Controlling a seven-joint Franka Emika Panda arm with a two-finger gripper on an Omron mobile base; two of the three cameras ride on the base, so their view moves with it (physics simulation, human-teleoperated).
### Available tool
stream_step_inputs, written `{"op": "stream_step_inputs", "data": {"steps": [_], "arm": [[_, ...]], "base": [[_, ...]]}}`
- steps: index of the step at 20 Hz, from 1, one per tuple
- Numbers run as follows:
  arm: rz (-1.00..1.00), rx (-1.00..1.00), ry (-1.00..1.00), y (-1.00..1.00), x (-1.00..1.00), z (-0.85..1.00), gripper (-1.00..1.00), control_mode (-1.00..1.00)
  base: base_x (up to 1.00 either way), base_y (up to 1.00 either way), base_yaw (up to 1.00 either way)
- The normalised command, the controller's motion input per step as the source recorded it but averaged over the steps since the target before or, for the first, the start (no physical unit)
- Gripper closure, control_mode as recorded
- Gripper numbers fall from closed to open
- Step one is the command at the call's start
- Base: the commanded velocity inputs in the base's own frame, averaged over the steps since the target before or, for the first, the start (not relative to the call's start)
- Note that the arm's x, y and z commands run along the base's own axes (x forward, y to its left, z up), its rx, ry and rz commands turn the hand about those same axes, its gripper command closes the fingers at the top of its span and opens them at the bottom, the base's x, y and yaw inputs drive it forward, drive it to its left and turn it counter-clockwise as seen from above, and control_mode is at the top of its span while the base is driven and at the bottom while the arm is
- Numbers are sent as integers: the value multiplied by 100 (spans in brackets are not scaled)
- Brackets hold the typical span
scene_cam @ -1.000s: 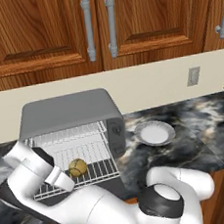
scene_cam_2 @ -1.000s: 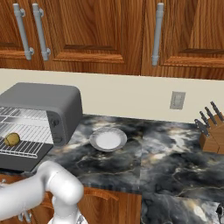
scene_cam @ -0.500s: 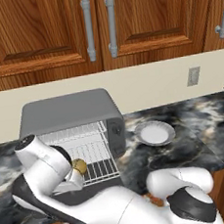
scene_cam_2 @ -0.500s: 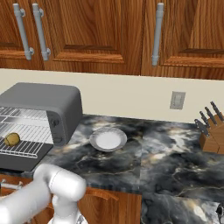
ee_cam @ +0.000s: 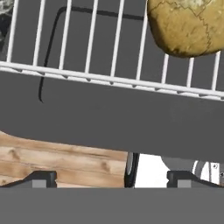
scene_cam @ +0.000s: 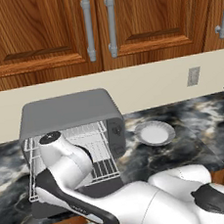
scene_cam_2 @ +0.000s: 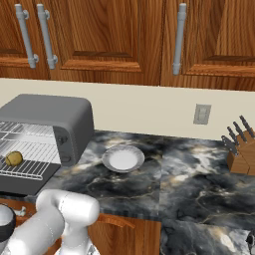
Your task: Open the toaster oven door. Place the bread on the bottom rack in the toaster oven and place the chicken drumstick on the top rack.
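Observation:
The grey toaster oven (scene_cam_2: 50, 122) stands on the counter with its door (scene_cam_2: 20, 185) folded down flat. The round yellowish bread (scene_cam_2: 13, 158) lies on the bottom rack (scene_cam_2: 30, 167), which is pulled out over the door; the top rack (scene_cam_2: 25, 133) above it holds nothing. In the hand view the bread (ee_cam: 188, 26) rests on the wire rack (ee_cam: 87, 57) just beyond the dark door (ee_cam: 109, 118). My gripper (ee_cam: 113, 178) is open and empty, hovering over the door's front edge. The chicken drumstick is out of view. In the left base view my arm covers the oven's (scene_cam: 70, 116) front.
A white plate (scene_cam_2: 123, 158) sits on the dark marble counter right of the oven. A knife block (scene_cam_2: 239, 154) stands at the far right. Wooden wall cabinets (scene_cam: 99, 22) hang above, and a wall outlet (scene_cam: 193, 76) is on the backsplash.
My arm has swung up and right across the oven's front and now covers the bread in the left base view. The bread itself has stayed on the rack.

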Motion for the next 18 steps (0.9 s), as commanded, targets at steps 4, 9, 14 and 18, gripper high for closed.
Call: {"op": "stream_step_inputs", "data": {"steps": [4, 9, 14, 18], "arm": [[32, 6, 0, -16, 0, -2, -100, -100], [13, 14, -8, -8, -1, -6, -100, -100], [-1, 23, -15, -3, 0, -8, -100, -100], [-7, 17, -14, 0, 2, -14, -100, -100]], "base": [[0, 0, 0], [0, 0, 0], [0, 0, 0], [0, 0, 0]]}}
